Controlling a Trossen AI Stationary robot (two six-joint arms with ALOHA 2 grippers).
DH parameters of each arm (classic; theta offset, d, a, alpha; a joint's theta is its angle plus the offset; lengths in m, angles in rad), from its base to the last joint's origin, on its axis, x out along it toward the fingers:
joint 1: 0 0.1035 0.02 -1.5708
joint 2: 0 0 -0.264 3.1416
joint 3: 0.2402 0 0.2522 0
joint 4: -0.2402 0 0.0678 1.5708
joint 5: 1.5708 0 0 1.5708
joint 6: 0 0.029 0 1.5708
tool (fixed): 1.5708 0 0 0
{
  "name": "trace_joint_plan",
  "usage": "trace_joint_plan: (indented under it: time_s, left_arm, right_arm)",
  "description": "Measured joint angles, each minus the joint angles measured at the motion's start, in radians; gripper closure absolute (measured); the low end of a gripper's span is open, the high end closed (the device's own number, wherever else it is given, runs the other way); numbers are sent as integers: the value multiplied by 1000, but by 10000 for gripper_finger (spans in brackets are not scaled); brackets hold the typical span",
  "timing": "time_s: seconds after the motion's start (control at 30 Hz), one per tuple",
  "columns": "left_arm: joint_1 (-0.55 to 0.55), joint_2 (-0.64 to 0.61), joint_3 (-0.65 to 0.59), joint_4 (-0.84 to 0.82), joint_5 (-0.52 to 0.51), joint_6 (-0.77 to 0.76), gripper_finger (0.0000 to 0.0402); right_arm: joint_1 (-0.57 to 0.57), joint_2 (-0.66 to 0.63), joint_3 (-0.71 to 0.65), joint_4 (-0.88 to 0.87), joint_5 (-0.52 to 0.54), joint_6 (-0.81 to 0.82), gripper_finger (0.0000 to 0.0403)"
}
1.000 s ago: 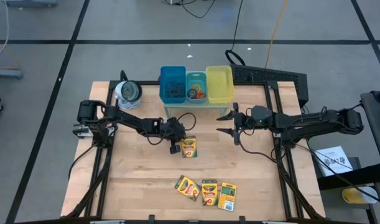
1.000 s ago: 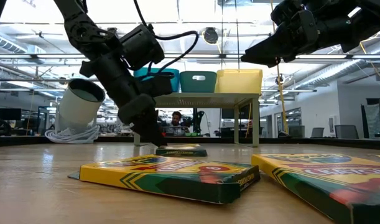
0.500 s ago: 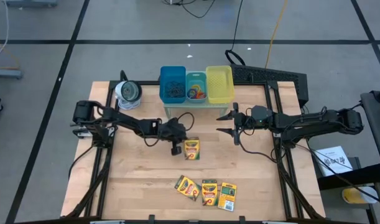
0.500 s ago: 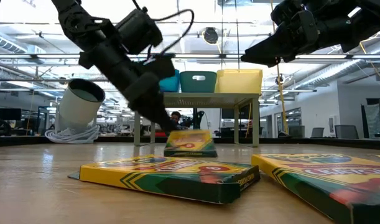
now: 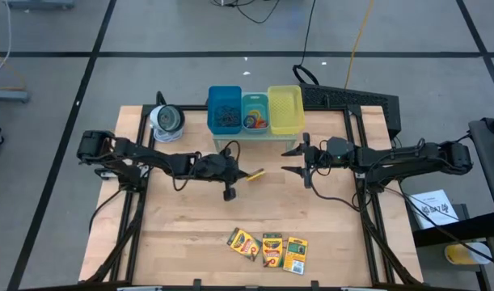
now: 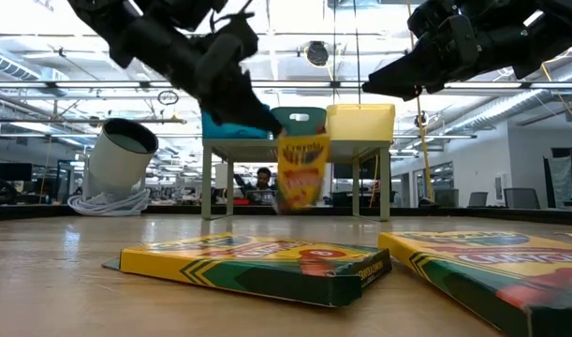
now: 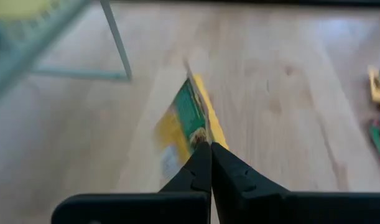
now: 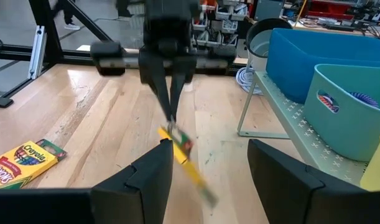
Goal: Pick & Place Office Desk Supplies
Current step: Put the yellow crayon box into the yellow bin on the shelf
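A: Start nearest the low camera. What lies there?

B: A flat cardboard crayon box (image 6: 253, 267), glossy yellow with green edges, lies at the lower centre of the low view. A second crayon box (image 6: 496, 267) fills the lower right. Both rest on the pale wooden table (image 6: 61, 281), whose grain shows plainly. From above, three boxes sit in a row at the lower middle of the frame, the third box (image 5: 297, 254) on the right.

A: And behind those?

B: The left gripper (image 5: 240, 173), at the centre of the high view, has its slim dark fingers pressed together on the edge of a fourth crayon box (image 5: 255, 174). The box hangs clear of the wood, seen edge-on from above. In the low view it shows its yellow face upright (image 6: 301, 170) at mid-frame.

A: The other arm?

B: The right gripper (image 5: 293, 161) hovers right of centre in the high view, its angular black fingers spread wide, holding nothing. It is near the lifted box but apart from it.

A: Farther back?

B: A thin metal-legged rack (image 6: 295, 150) carries three smooth plastic bins: the blue bin (image 5: 224, 109), the teal bin (image 5: 255, 111) and the yellow bin (image 5: 285, 108). Coloured ring bands (image 5: 252, 122) lie in the teal one. At the upper left of the table sits a round silvery-white roll (image 5: 166, 119), with a coil of pale cord (image 6: 108, 202) at its foot.
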Motion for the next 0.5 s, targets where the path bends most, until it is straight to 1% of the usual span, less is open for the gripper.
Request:
trace_joint_plan:
  time_s: [0.2,0.43,0.5]
  left_arm:
    - [-25,-51,0,5,-43,3,401]
    - [-44,-74,11,26,-64,18,401]
    - [-47,-73,34,13,-65,30,401]
  right_arm:
    - [0,0,0,0,-1,2,206]
    - [1,0,0,0,-6,19,206]
    - [2,0,0,3,-32,32,206]
